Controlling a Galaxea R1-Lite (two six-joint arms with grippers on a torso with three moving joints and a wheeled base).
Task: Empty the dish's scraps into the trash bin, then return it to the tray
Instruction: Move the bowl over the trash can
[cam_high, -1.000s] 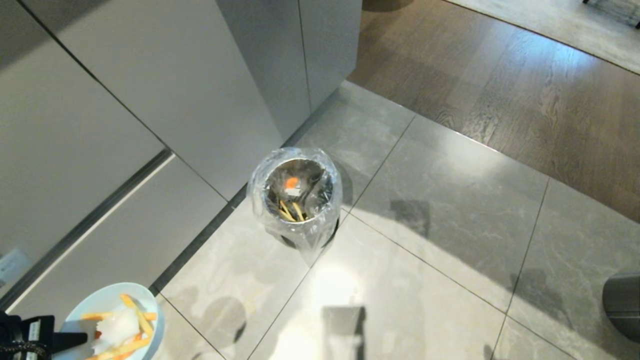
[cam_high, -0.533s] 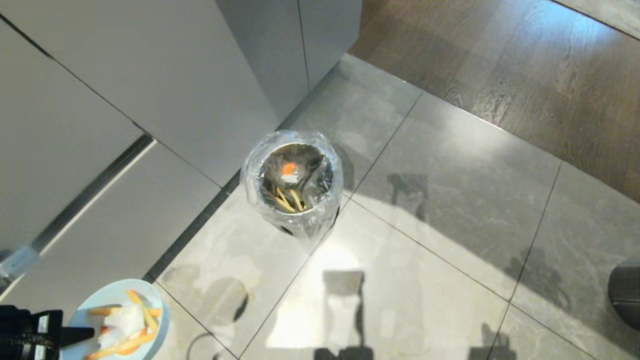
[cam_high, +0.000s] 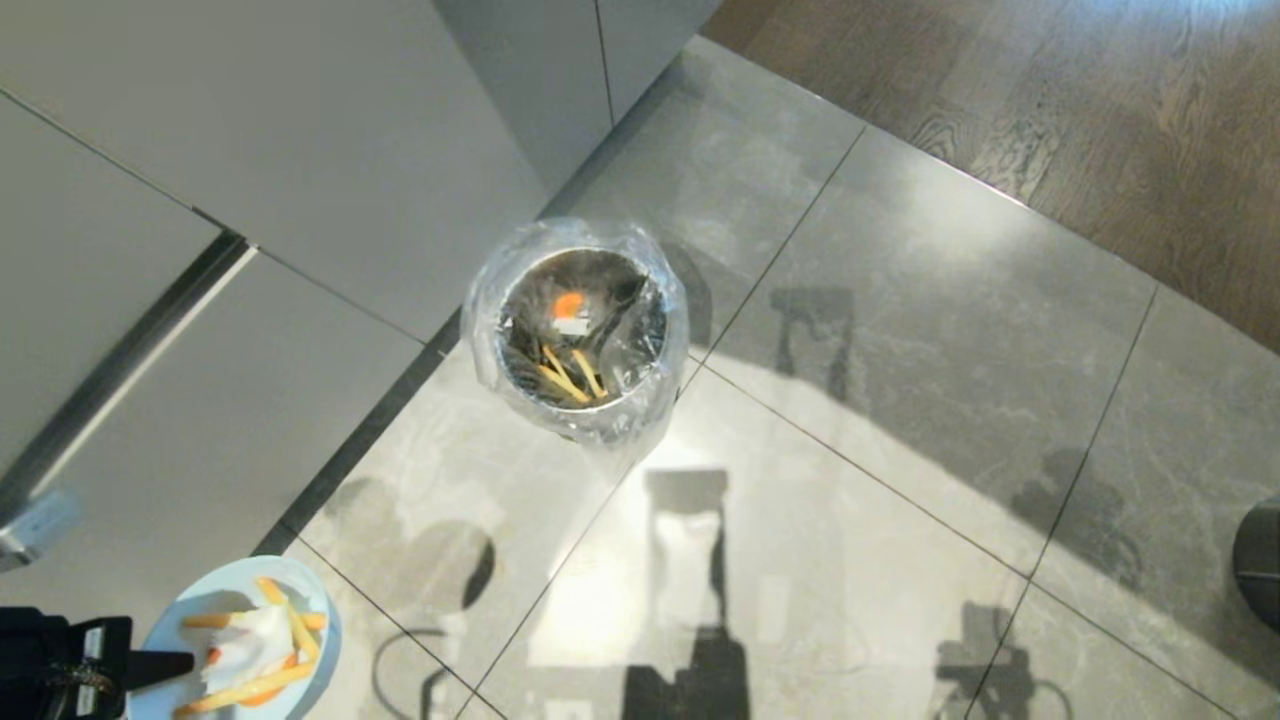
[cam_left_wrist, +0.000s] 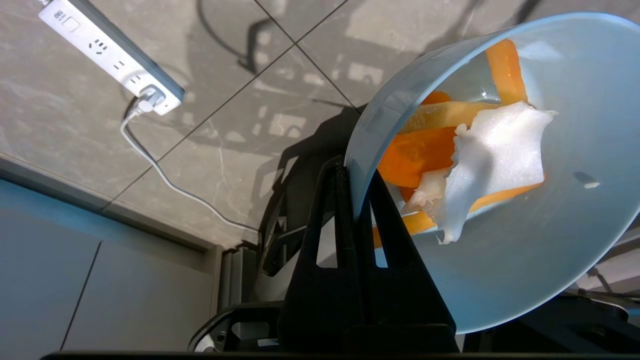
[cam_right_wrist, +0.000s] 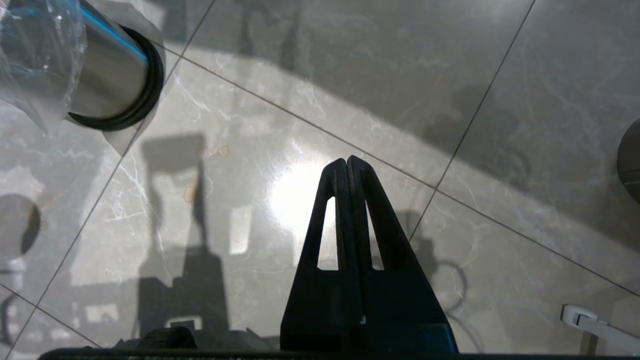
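The left gripper (cam_high: 170, 665) sits at the lower left corner of the head view, its 2 fingers pinched tight on the rim of the dish (cam_high: 300, 610). The left wrist view shows that grip closely: one finger lies outside the pale blue wall and the other inside, with the rim clamped between them. The dish is roughly level in the head view and not yet tipped, and the scraps (cam_high: 250, 650) rest inside it: thin yellow and orange strips around a white lump.

The trash bin (cam_high: 480, 330) stands on the grey floor tiles just above the middle of the head view, beside the base of the pale cabinet fronts (cam_high: 300, 150). Its clear liner bag is folded over the metal rim, and some orange and yellow bits already lie at its bottom. From the dish, the bin lies up and to the right across the frame, well apart, with bare tile between them. That gap is what the coming move turns on, as I judge it: the dish has to travel along that diagonal until its rim hangs over the bin's mouth, and only then tip away from the gripper so the scraps slide out the far lip.

The right gripper (cam_right_wrist: 347, 161) appears only in its own wrist view, its 2 fingers pressed together on nothing, hanging over bare tile with the bin's steel side at the upper left of that picture. It may be the nearer arm, but it carries nothing. No tray is in view.
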